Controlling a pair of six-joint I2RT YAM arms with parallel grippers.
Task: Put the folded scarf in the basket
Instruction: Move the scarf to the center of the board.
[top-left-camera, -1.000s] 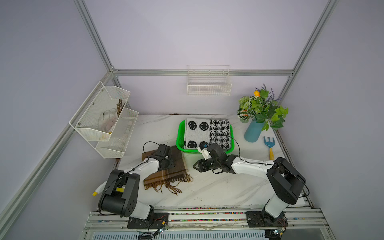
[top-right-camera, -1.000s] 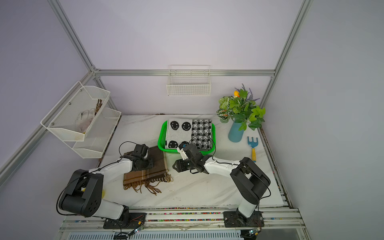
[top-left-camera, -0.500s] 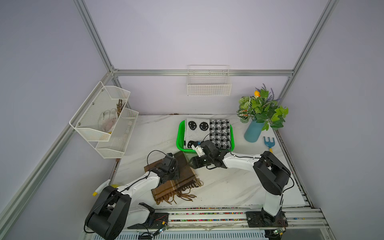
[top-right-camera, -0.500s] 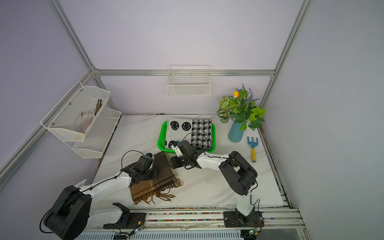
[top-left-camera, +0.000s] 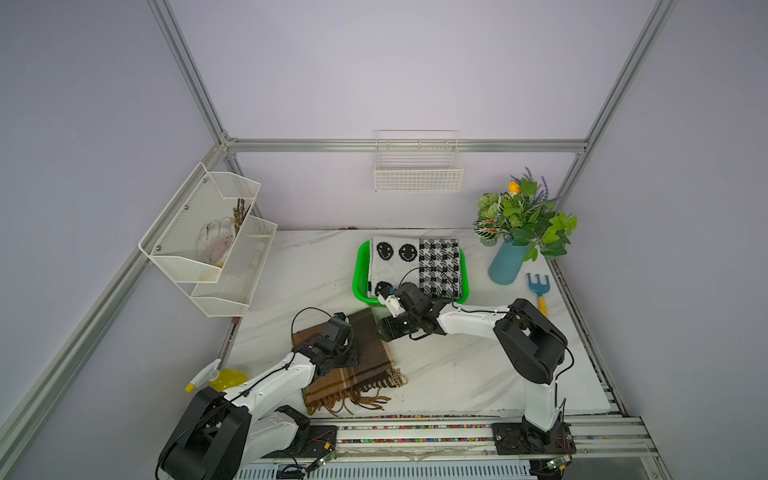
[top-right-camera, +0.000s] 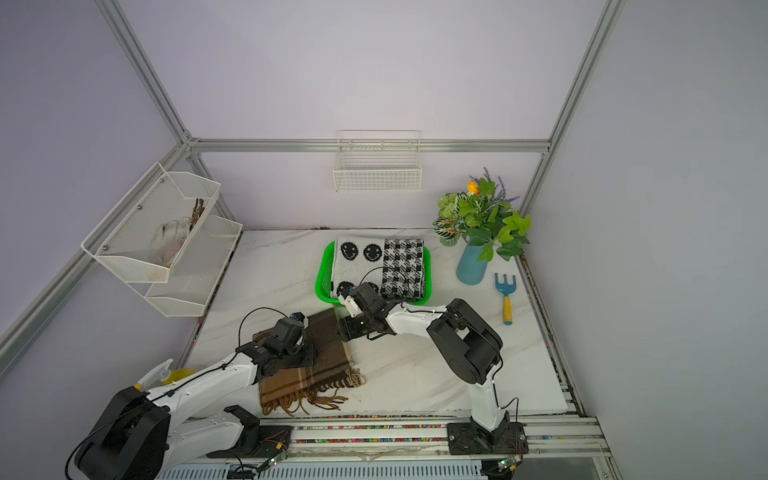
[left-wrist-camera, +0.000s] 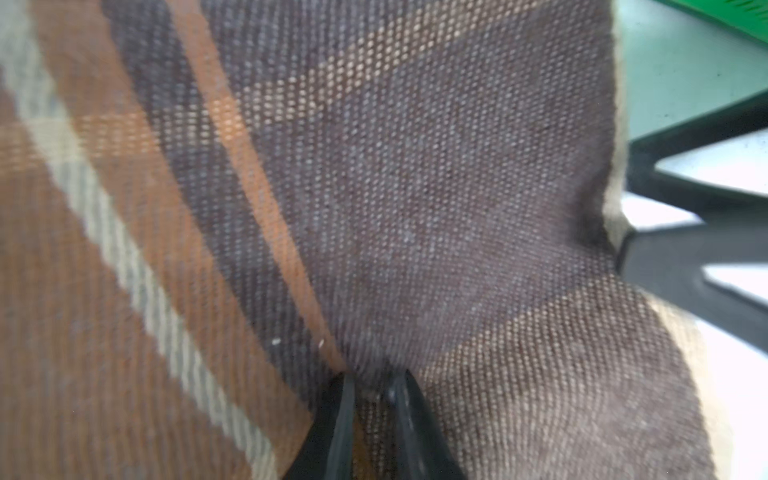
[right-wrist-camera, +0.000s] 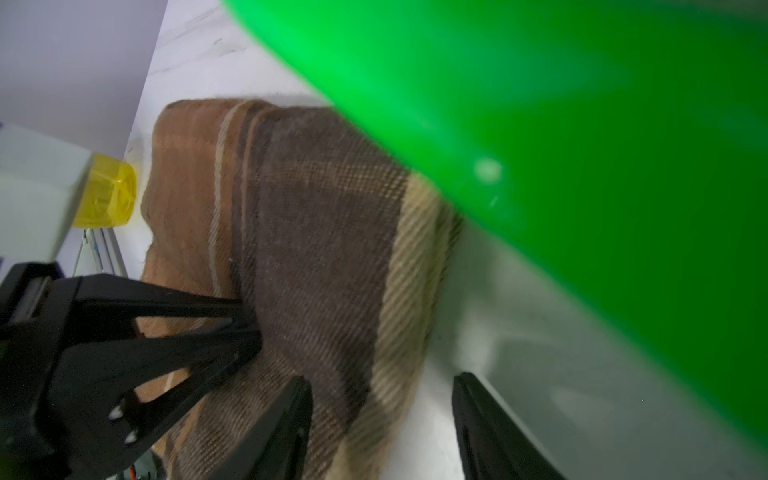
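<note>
The left gripper (left-wrist-camera: 374, 399) has its jaws almost together, pinching a small pucker of the brown checked scarf (left-wrist-camera: 415, 208) between its black fingertips (left-wrist-camera: 340, 419). The weave gathers toward that pinch.

The right gripper (right-wrist-camera: 382, 378) has its jaws well apart. One finger sits over the scarf's dark band and the other over bare table, so the scarf's tan edge runs between them. The jaws are not clamped on the cloth.

In both top views the scarf lies folded on the white marble table (top-left-camera: 457, 374), with its fringe toward the robot's base. The left arm reaches over it from the near left, and the right arm comes in low from the right to its far corner.

The green basket (top-left-camera: 360, 272) stands just beyond that corner; whether the two touch cannot be told. A folded black-and-white cloth (top-left-camera: 415, 266) with smiley faces and a houndstooth panel lies in the basket.

To the right of the basket stand a blue vase (top-left-camera: 507, 266) of green plants and a small blue rake (top-left-camera: 539, 291). A yellow spray bottle (top-left-camera: 226, 378) lies at the table's near left edge, beside the left arm.
</note>
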